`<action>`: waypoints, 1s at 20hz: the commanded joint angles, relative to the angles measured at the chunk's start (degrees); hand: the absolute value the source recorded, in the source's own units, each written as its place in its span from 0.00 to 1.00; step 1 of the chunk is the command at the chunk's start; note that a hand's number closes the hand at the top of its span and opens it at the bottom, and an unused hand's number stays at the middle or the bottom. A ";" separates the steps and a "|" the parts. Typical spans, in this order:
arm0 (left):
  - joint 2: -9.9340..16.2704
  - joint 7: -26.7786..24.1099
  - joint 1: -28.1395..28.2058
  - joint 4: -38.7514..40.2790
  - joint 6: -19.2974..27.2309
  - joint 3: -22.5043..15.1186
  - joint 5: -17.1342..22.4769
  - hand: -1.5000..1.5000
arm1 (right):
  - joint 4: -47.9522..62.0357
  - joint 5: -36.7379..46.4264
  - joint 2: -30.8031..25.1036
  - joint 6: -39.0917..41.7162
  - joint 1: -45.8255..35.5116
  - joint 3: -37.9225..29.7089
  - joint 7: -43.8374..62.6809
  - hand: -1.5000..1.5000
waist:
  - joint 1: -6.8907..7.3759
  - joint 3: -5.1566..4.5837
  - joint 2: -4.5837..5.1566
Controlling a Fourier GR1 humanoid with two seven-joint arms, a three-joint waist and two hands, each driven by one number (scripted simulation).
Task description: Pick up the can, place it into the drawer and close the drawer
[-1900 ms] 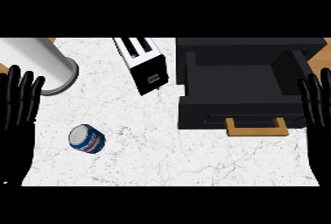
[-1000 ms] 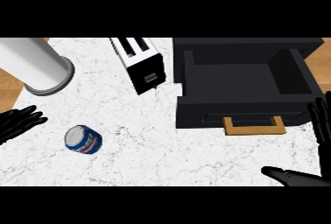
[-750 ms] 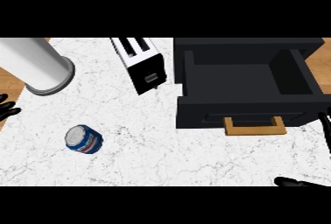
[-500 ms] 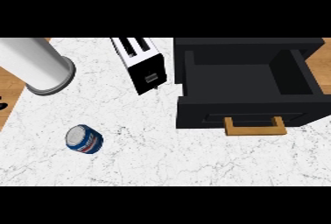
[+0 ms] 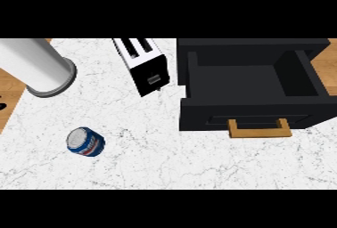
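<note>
white marbled counter top [image 5: 197, 164] carrying a blue-and-white metal can [image 5: 85, 141] at lower left, well apart from the open black drawer [image 5: 253, 89] with tan handle [image 5: 259, 130] at right. drawer stands open to receive the can. neither hand shows, so their state cannot be told.

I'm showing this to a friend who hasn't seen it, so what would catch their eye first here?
Most likely the black drawer, standing open at the right with nothing visible inside and a wooden handle on its front. Next, the small blue can alone on the white marble counter at lower left. A big white cylinder fills the upper left, with a toaster beside it.
</note>
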 commanded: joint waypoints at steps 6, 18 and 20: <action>0.80 7.88 -2.08 -0.31 -0.60 -7.92 9.44 0.00 | -2.64 -2.76 1.59 3.98 4.44 -3.17 -0.75 0.00 | 0.39 -0.01 -0.09; -13.91 9.88 -4.75 -0.20 4.97 -3.84 -7.12 0.00 | -2.37 -8.04 0.77 11.88 8.06 -12.00 -0.66 0.00 | 0.34 -0.05 -0.06; -17.77 8.41 -2.99 -1.21 4.78 -3.14 -12.91 0.00 | -3.46 -9.11 1.32 11.35 6.89 -11.98 0.97 0.00 | 0.51 -0.06 -0.07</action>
